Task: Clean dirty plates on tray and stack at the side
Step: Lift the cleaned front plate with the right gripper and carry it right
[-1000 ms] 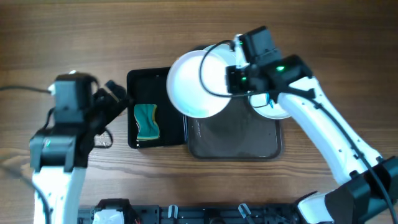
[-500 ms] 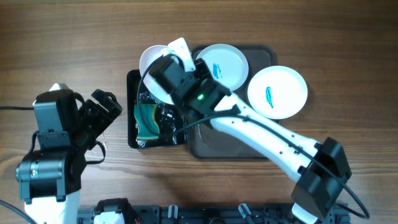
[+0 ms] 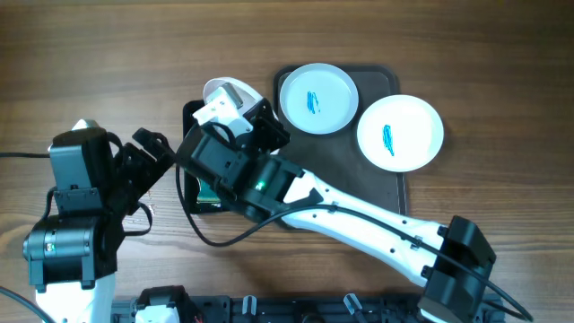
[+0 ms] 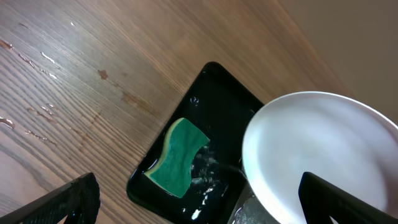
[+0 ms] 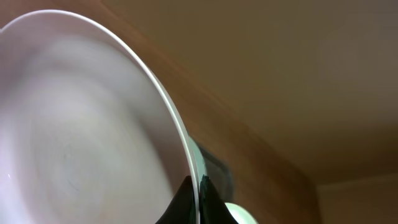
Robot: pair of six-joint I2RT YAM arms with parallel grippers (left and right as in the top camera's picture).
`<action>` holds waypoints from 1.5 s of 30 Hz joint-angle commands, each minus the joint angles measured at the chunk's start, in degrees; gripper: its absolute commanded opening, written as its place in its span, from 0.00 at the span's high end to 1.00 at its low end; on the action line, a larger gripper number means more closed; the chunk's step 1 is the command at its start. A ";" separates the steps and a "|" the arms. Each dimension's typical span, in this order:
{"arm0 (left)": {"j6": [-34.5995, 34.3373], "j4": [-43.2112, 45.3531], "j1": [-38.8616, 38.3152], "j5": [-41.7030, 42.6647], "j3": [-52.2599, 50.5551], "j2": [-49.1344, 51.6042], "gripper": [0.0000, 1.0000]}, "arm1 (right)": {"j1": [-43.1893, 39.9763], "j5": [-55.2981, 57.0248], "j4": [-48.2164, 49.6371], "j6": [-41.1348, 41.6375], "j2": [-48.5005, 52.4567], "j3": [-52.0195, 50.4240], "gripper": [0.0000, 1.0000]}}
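- 2 smeared plates haven't moved: one on tray, other overhanging its R edge.
- 3rd plate has swung left w/ your R gripper, now tilted above sponge; wiping prob. next.
- R fingers pinch its rim. L gripper spread wide, empty.

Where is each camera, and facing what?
Overhead: above table, straight down on large dark brown rectangular tray, two blue-smeared round white plates, both arms.
Left wrist: angled down at glossy black tray, green sponge; own open fingertips.
Right wrist: along lifted white plate; own fingers pinch its rim.
Shared: lifted plate, in all three.
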 commanded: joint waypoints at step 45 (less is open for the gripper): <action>-0.31 0.02 0.46 0.70 0.83 0.28 0.00 | -71.76 -94.01 -18.32 23.56 -18.12 1.77 0.96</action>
